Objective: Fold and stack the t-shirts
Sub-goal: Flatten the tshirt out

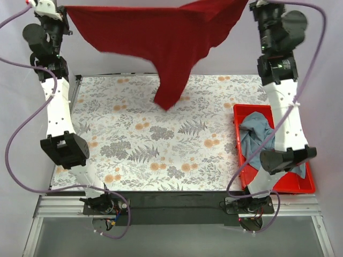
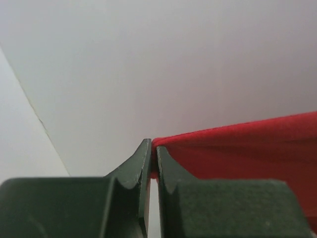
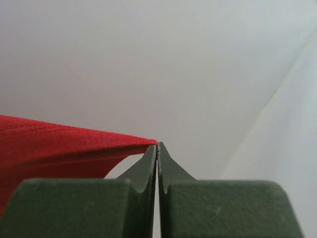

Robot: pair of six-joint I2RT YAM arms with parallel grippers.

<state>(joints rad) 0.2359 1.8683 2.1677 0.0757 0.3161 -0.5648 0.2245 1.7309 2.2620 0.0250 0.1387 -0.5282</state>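
The left gripper [image 2: 152,148] is clenched on an upper edge of the dark red t-shirt [image 1: 161,37], a sliver of red showing between its closed jaws; the right gripper [image 3: 157,147] is pressed tight too, the same cloth running in to its tips, so I judge it pinches the opposite edge. Both arms are raised high over the far corners of the table [image 1: 134,144]; the shirt hangs stretched between them along the far edge, sagging in the middle to a point over the far-centre of the table, and I cannot tell whether that point touches the surface. The grey-blue t-shirt [image 1: 256,136] lies crumpled in the red bin [image 1: 237,140] at the near right corner.

By my judgement the task is at an early stage: one shirt is lifted and spread but not laid flat, no fold is made, nothing is stacked, and the second shirt is untouched.

The wrist views show the pinch itself against bare wall, nothing of the table; the top view alone shows the shirt's whole drape and the bin, yet crops the fingertips.
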